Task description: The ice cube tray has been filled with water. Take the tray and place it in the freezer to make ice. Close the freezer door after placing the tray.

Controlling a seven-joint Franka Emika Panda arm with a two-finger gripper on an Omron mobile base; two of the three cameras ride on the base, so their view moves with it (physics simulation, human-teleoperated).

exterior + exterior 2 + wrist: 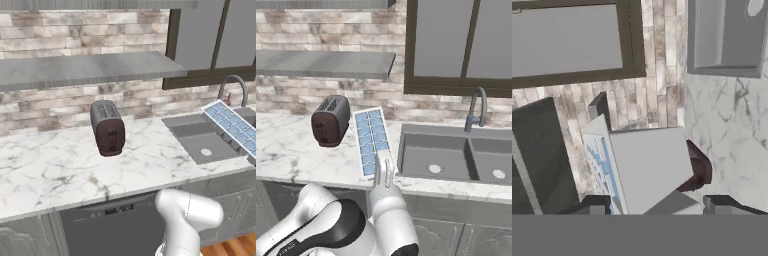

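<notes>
Ice cube tray (371, 142) raised above the marble worktop (286, 150), tilted, between toaster (331, 120) and sink (456, 157); pale blue water (370, 135) visible in its cells. Hand (384, 172) clenched on the tray's near end, fingers (389, 170) either side of the rim. Seen from the left base, tray (233, 128) over the sink (200, 140), near the faucet (235, 87). Window (458, 45) behind.

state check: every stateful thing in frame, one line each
ice cube tray: lifted, near end between the gripper fingers, cells facing up
water: pale blue in the tray cells
gripper: shut on the tray's near end
toaster: upright on the counter, slots empty
faucet: no water running
sink: basins empty
</notes>
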